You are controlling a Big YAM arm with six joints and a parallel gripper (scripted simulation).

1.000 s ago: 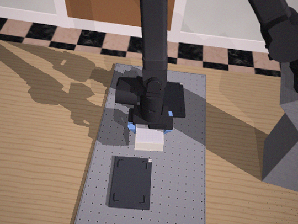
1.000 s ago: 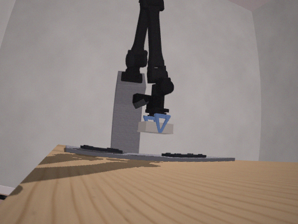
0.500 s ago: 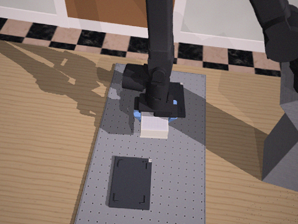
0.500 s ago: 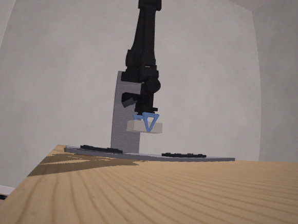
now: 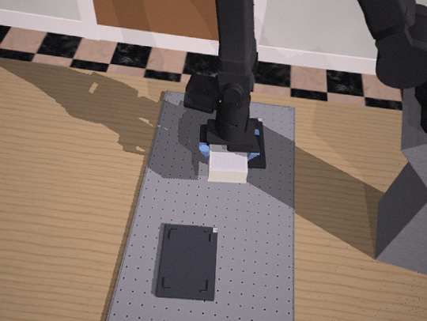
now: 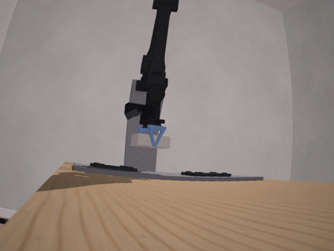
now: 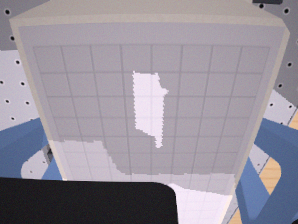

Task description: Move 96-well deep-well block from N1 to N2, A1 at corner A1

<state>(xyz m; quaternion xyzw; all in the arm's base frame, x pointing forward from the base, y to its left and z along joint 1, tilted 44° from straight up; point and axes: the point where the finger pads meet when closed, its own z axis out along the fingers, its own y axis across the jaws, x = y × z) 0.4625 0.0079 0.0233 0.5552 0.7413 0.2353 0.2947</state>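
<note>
The white deep-well block (image 5: 227, 167) hangs in the air, held level and well-side up. My gripper (image 5: 230, 147), with blue fingers, is shut on it across its sides. In the exterior view the block (image 6: 150, 141) hangs clearly above the baseplate, with the gripper (image 6: 155, 135) on it. It fills the wrist view (image 7: 149, 110), with the well grid facing the camera. The near dark nest N1 (image 5: 187, 261) is empty. The far nest N2 (image 5: 262, 154) lies mostly hidden beneath my arm and the block; the block overhangs its near edge.
Both nests sit on a grey perforated baseplate (image 5: 219, 210) on a wooden table. The arm's grey pedestal (image 5: 410, 188) stands at the right. In the exterior view the nests show as low dark slabs, N2 (image 6: 113, 167) and N1 (image 6: 205, 174).
</note>
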